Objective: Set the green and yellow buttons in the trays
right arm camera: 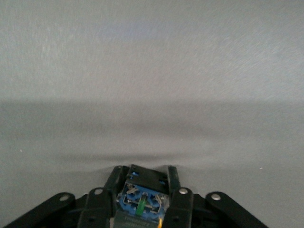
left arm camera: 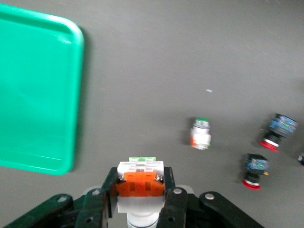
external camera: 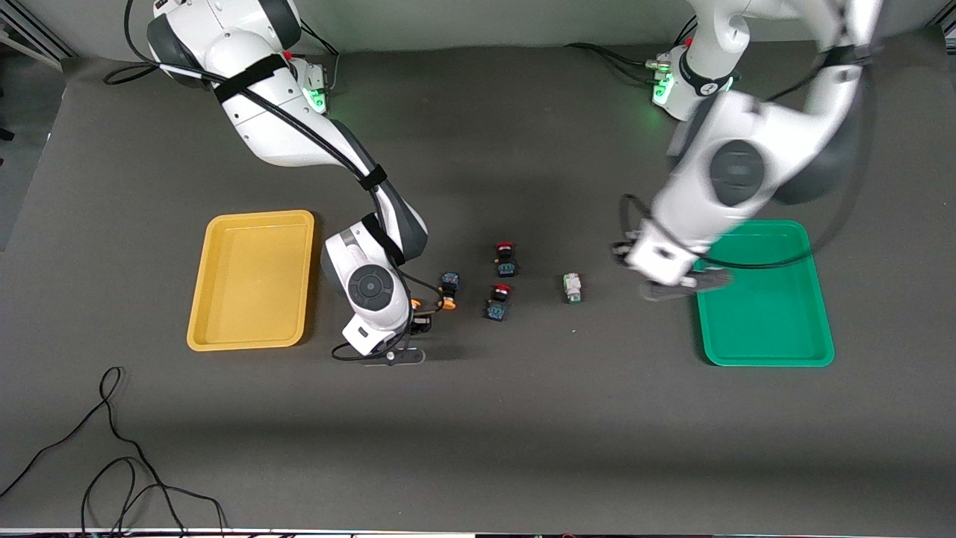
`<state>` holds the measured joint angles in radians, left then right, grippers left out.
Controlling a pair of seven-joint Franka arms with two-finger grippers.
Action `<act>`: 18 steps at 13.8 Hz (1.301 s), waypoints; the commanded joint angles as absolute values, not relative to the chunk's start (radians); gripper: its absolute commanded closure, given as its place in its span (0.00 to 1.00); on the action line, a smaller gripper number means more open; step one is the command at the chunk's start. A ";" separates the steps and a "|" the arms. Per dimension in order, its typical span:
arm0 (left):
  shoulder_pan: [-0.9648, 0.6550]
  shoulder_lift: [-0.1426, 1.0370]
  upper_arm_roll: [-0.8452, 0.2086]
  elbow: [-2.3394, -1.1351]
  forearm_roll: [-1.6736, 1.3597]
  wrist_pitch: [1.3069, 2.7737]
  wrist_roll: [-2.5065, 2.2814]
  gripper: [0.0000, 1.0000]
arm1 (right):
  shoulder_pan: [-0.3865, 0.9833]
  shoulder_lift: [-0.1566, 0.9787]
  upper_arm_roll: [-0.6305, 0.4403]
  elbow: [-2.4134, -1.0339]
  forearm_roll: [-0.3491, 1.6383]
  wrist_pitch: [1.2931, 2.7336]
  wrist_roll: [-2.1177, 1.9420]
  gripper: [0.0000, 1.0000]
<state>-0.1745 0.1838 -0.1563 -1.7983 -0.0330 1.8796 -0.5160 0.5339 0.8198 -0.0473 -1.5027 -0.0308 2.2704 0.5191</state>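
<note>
My left gripper [external camera: 667, 281] hangs over the table beside the green tray [external camera: 769, 329], shut on a white-bodied, orange-marked button [left arm camera: 140, 182]. The green tray also shows in the left wrist view [left arm camera: 38, 95]. A white, green-marked button [external camera: 573, 288] lies on the table and shows in the left wrist view too [left arm camera: 200, 134]. My right gripper [external camera: 418, 320] is between the yellow tray [external camera: 254, 224] and a loose black button with a yellow cap [external camera: 449, 290]. It is closing on a black-bodied button [right arm camera: 142, 199] whose yellow cap [external camera: 415, 304] peeks out.
Two black switches with red caps [external camera: 506, 259] [external camera: 499, 302] lie mid-table between the loose yellow-capped button and the white one. They also show in the left wrist view [left arm camera: 275, 130] [left arm camera: 254, 168]. A black cable [external camera: 112, 448] trails near the front edge at the right arm's end.
</note>
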 commanded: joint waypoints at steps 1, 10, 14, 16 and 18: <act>-0.025 0.167 -0.163 -1.815 -0.048 1.844 -0.335 0.86 | 0.508 0.753 -0.051 -1.506 -0.052 2.247 0.554 1.00; 0.150 0.294 -0.160 -2.000 0.066 2.144 -0.064 0.86 | 0.391 0.516 -0.120 -1.595 -0.054 1.954 0.295 1.00; 0.152 0.376 -0.158 -2.132 0.089 2.411 -0.066 0.86 | 0.380 0.494 -0.188 -1.680 -0.054 1.988 0.187 1.00; 0.149 0.397 -0.150 -2.137 0.091 2.441 -0.066 0.85 | 0.380 0.485 -0.221 -1.739 -0.054 2.055 0.135 1.00; 0.152 0.397 -0.149 -2.137 0.110 2.438 -0.066 0.72 | 0.379 0.465 -0.254 -1.834 -0.054 2.149 0.079 1.00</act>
<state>0.1515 0.4240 -0.1559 -2.1238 0.0820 2.4342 -0.0761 0.3739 0.5271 -0.2275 -1.7085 -0.0354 2.0598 0.1395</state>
